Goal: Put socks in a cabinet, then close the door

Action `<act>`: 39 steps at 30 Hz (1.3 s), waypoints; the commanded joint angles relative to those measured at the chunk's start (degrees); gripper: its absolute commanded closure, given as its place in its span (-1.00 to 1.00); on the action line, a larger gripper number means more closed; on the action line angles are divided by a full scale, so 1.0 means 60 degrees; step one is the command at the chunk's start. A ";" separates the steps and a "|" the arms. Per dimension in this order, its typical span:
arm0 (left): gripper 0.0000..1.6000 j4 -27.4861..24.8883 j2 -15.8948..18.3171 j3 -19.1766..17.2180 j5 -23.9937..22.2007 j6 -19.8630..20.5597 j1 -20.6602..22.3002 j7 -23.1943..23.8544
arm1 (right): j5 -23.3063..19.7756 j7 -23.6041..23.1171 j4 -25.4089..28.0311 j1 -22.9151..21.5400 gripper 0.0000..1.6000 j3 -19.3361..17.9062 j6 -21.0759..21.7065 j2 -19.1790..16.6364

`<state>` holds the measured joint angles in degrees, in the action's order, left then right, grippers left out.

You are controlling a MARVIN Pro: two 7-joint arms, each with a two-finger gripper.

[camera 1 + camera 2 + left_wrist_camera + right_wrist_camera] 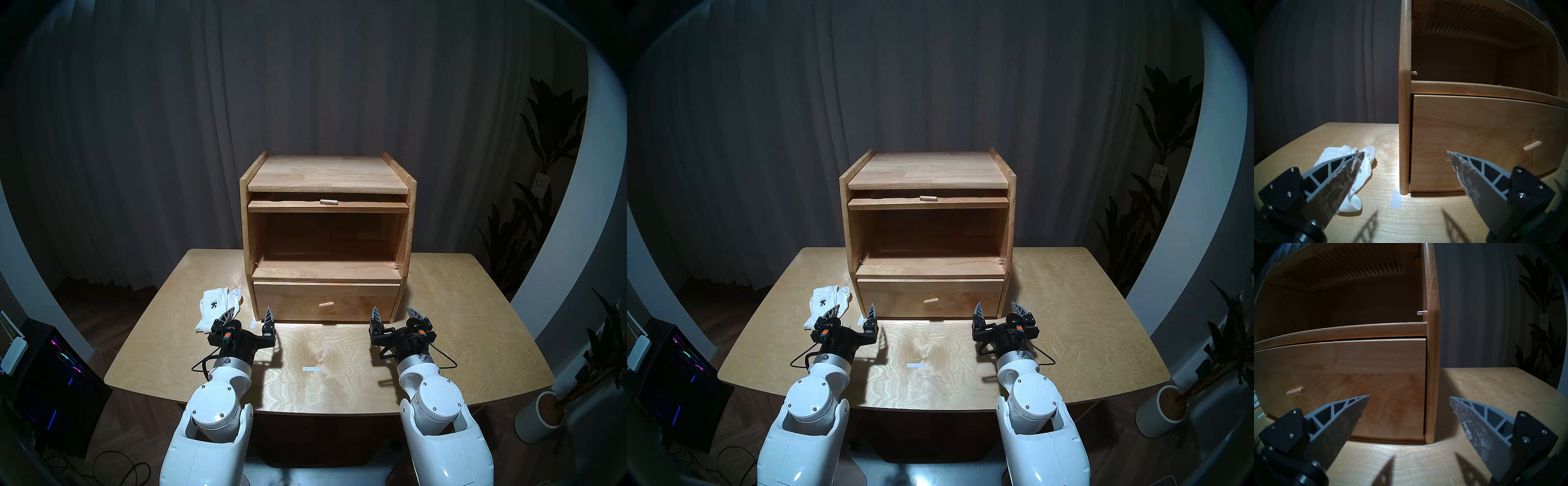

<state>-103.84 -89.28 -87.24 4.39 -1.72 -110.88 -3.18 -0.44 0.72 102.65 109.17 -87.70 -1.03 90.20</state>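
Note:
The white socks (217,307) lie folded on the table left of the cabinet (327,176), also in the left wrist view (1362,171). The cabinet's large compartment is open and empty. The door (328,206) lies flat, pushed in under the top, with its front edge and peg handle showing; its ribbed glass shows from below (1466,22). My left gripper (251,310) is open and empty, hovering between the socks and the cabinet's left front corner. My right gripper (391,309) is open and empty before the cabinet's right front corner (1430,395).
The drawer (325,295) below the compartment is shut, with a peg handle (326,304). The cabinet stands on a wooden table (458,322) with two white tape marks (311,369). A computer (51,383) sits on the floor at left, a potted plant (543,417) at right.

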 commanded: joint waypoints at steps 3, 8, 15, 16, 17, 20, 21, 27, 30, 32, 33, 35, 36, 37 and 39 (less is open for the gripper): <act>-1.00 -0.0851 0.1165 -0.0308 0.2478 -0.0016 -0.1165 -0.0655 | 0.0000 0.0003 0.0135 -0.0048 -1.00 -0.0005 -0.0041 0.0002; -1.00 -0.0869 0.1808 -0.0320 0.3820 0.0067 -0.1825 -0.0190 | 0.0000 0.0001 0.0093 -0.0067 -1.00 -0.0005 -0.0043 0.0002; -1.00 -0.1552 0.2546 -0.1343 0.5331 0.0190 -0.2030 0.0246 | 0.0000 -0.0002 0.0034 -0.0088 -1.00 -0.0004 -0.0043 0.0002; -1.00 -0.1670 0.2735 -0.1498 0.5508 0.0210 -0.1966 0.0322 | 0.0000 -0.0002 0.0026 -0.0091 -1.00 -0.0004 -0.0044 0.0002; -1.00 -0.1775 0.2784 -0.1643 0.5721 0.0224 -0.1919 0.0386 | 0.0000 -0.0002 0.0019 -0.0094 -1.00 -0.0004 -0.0045 0.0002; -1.00 -0.1969 0.3108 -0.1937 0.6362 0.0293 -0.1800 0.0690 | 0.0000 -0.0003 -0.0004 -0.0102 -1.00 -0.0004 -0.0046 0.0002; -1.00 -0.2050 0.3275 -0.2047 0.6616 0.0322 -0.1786 0.0823 | 0.0000 -0.0003 -0.0008 -0.0105 -1.00 -0.0004 -0.0047 0.0002; -1.00 -0.2316 0.3819 -0.2420 0.7585 0.0368 -0.1532 0.1836 | 0.0000 -0.0004 -0.0034 -0.0119 -1.00 -0.0004 -0.0051 0.0002; -1.00 -0.2506 0.4298 -0.2507 0.7934 0.0355 -0.1419 0.2433 | 0.0000 -0.0005 -0.0056 -0.0126 -1.00 -0.0004 -0.0050 0.0002; -1.00 -0.2626 0.4423 -0.2549 0.8171 0.0320 -0.1283 0.2868 | 0.0000 -0.0006 -0.0065 -0.0131 -1.00 -0.0004 -0.0052 0.0002; -1.00 -0.2626 0.4423 -0.2549 0.8171 0.0320 -0.1283 0.2868 | 0.0000 -0.0006 -0.0065 -0.0131 -1.00 -0.0004 -0.0052 0.0002; -1.00 -0.2734 0.4752 -0.2519 0.8412 0.0256 -0.1065 0.3442 | 0.0000 -0.0006 -0.0075 -0.0138 -1.00 -0.0004 -0.0054 0.0002; -1.00 -0.2756 0.4885 -0.2474 0.8473 0.0228 -0.0978 0.3679 | 0.0000 -0.0006 -0.0077 -0.0141 -1.00 -0.0004 -0.0055 0.0002; -1.00 -0.2782 0.5026 -0.2429 0.8540 0.0189 -0.0907 0.3926 | 0.0000 -0.0007 -0.0079 -0.0144 -1.00 -0.0004 -0.0057 0.0002; -1.00 -0.2803 0.5180 -0.2267 0.8512 0.0125 -0.0835 0.4246 | 0.0000 -0.0007 -0.0084 -0.0148 -1.00 -0.0004 -0.0058 0.0003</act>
<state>-118.10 -63.76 -101.80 53.80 0.16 -119.33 16.97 -0.45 0.66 101.07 108.84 -87.69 -1.04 90.20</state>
